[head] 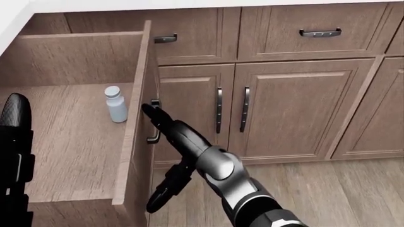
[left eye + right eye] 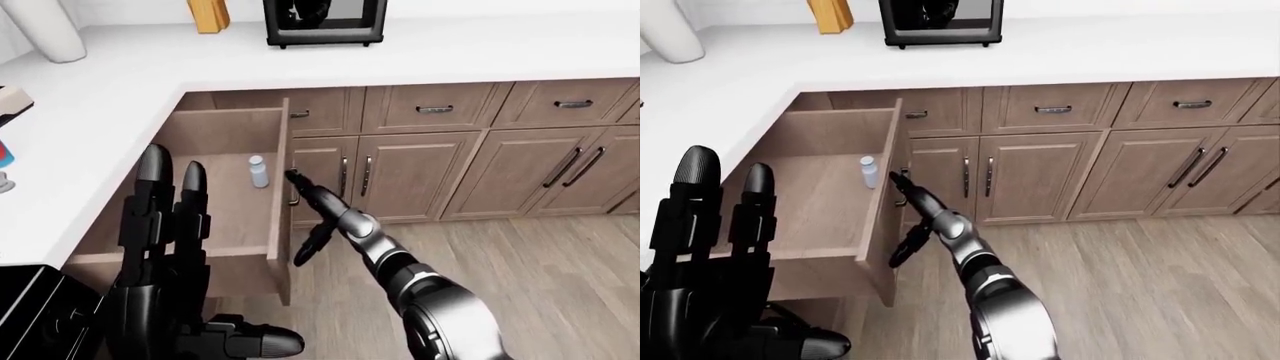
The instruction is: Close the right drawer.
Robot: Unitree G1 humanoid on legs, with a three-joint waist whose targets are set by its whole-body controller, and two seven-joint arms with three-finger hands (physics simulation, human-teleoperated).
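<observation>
The open drawer (image 1: pixel 69 137) stands pulled far out of the cabinets under the white counter, at the left of the head view. Its wooden front panel (image 1: pixel 140 142) is seen edge-on, with a dark handle (image 1: pixel 154 137) on the outer face. A small white bottle (image 1: pixel 115 104) stands upright inside, close to the panel. My right hand (image 1: pixel 161 156) is open; its straight fingers (image 1: pixel 157 118) reach the outer face of the panel at the handle, and the thumb hangs down. My left hand (image 2: pixel 170 247) is open, fingers up, low at the left of the left-eye view, apart from the drawer.
The white counter (image 2: pixel 450 52) carries a black appliance (image 2: pixel 323 21), a wooden block (image 2: pixel 208 15) and a white cylinder (image 2: pixel 50 30). Closed drawers (image 2: pixel 434 109) and cabinet doors (image 2: pixel 410 176) run to the right. Wood floor (image 2: pixel 540 262) lies below. A black stove corner (image 2: pixel 30 307) shows at bottom left.
</observation>
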